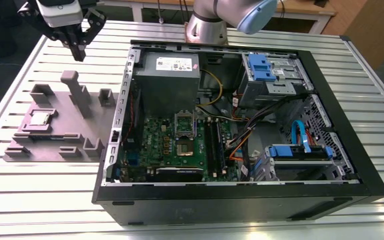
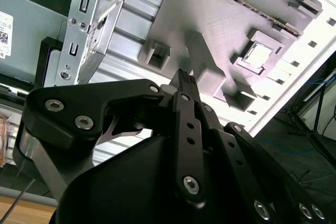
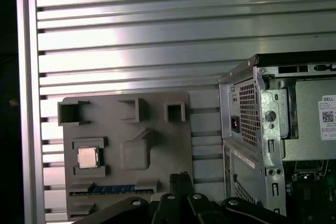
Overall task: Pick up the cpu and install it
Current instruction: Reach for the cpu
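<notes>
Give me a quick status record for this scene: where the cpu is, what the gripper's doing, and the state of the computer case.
cpu: lying in a recess of the grey fixture, not gripped
gripper: shut, empty, hovers apart from the fixture
computer case: open, motherboard exposed, to the exterior view's right of the fixture

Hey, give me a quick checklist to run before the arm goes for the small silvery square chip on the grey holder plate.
1. Small silvery square cpu seated in the grey moulded holder plate: ok.
2. Black gripper empty: ok.
3. Gripper open for a grasp: not ok, shut.
4. Gripper over the cpu: not ok, off to one side.
5. Black computer case open, green motherboard exposed: ok.
6. Shiny metal socket frame ready for the chip: cannot tell.
</notes>
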You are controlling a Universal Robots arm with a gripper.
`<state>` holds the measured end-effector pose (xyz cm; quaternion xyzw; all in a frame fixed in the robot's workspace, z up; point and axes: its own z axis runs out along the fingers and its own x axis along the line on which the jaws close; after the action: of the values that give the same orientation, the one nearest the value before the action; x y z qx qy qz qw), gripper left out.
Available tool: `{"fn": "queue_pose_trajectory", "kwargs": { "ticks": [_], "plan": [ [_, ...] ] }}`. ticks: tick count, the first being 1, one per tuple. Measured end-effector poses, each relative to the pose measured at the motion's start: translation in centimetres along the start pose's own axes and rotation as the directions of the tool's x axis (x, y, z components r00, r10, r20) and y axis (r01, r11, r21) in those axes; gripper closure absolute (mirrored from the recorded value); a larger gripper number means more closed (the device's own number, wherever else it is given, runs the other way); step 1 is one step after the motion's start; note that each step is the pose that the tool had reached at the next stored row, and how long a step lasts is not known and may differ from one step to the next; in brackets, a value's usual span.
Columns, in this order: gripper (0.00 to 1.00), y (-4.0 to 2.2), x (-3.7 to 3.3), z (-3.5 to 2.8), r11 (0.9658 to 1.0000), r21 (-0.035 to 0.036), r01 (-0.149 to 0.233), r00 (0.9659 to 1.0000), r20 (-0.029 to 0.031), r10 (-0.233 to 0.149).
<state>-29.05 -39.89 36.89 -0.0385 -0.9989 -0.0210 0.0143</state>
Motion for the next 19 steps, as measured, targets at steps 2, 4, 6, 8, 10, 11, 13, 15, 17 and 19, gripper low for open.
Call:
{"fn": "queue_pose_trajectory", "kwargs": {
  "ticks": [2,4,6,8,10,11,13,15,17,19],
  "plan": [
    [0.9,-0.01,0.05,0.0,1.0,0.0,0.0,1.0,0.0,0.0],
    [0.9,-0.01,0.1,0.0,1.0,0.0,0.0,1.0,0.0,0.0],
    [0.9,-0.01,0.15,0.0,1.0,0.0,0.0,1.0,0.0,0.0],
    [0.9,-0.02,0.2,0.01,1.0,0.0,0.0,1.0,0.0,0.0],
    [0.9,-0.02,0.25,0.01,1.0,0.0,0.0,1.0,0.0,0.0],
    [0.9,-0.02,0.28,0.01,1.0,0.0,0.0,1.0,0.0,0.0],
    [0.9,-0.03,0.34,0.01,1.0,0.0,0.0,1.0,0.0,0.0],
    [0.9,-0.03,0.39,0.01,1.0,0.0,0.0,1.0,0.0,0.0],
    [0.9,-0.04,0.45,0.01,1.0,0.0,0.0,1.0,0.0,0.0],
    [0.9,-0.04,0.51,0.02,1.0,0.0,0.0,1.0,0.0,0.0]
  ]
}}
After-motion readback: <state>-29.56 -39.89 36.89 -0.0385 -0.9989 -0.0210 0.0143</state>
